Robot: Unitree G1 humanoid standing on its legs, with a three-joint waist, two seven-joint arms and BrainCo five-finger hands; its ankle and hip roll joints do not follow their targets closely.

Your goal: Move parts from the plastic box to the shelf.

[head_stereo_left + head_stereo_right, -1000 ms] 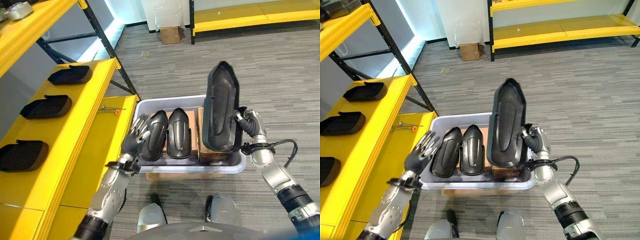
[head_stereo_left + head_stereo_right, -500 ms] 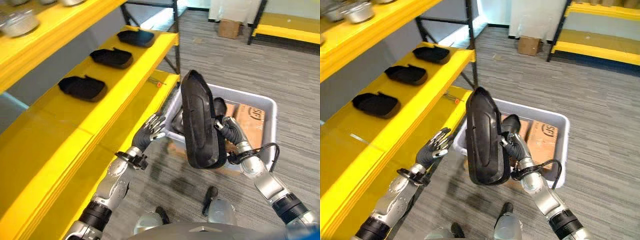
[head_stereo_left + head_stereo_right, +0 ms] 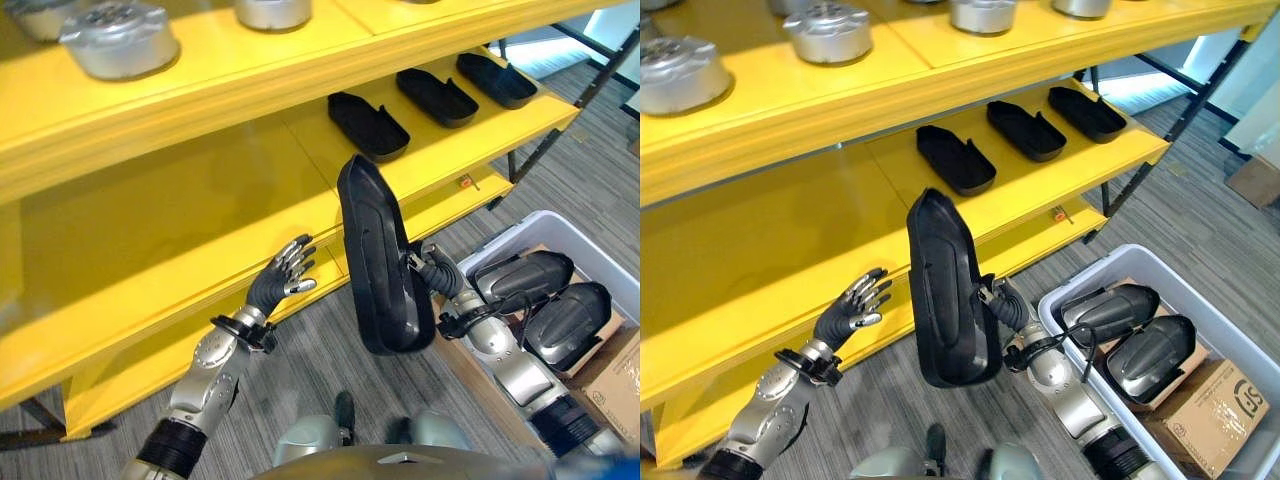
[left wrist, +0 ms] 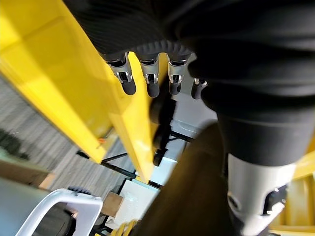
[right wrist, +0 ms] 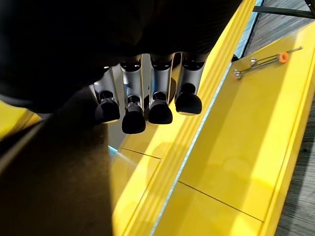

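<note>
A long black moulded part [image 3: 378, 265] stands upright in front of the yellow shelf [image 3: 180, 210], and my right hand [image 3: 435, 272] is shut on its edge. In the right wrist view the curled fingers [image 5: 133, 115] show against the yellow shelf, with the dark part to their lower left. To the left, my left hand [image 3: 280, 282] hangs open with spread fingers by the lower shelf's edge and holds nothing. The white plastic box [image 3: 1090, 272] sits on the floor at right with two black parts [image 3: 1110, 312] [image 3: 1150, 355] in it.
Three black parts [image 3: 368, 125] [image 3: 437, 95] [image 3: 497, 80] lie in a row on the middle shelf, with bare board to their left. Round metal parts [image 3: 120, 40] stand on the top shelf. A small orange-tipped tool [image 3: 465, 182] lies on the lower shelf. A cardboard carton [image 3: 1215, 410] sits in the box.
The view has swung from the box toward the shelf. My right hand has carried the black part away from the box to the shelf front. The left hand stays open.
</note>
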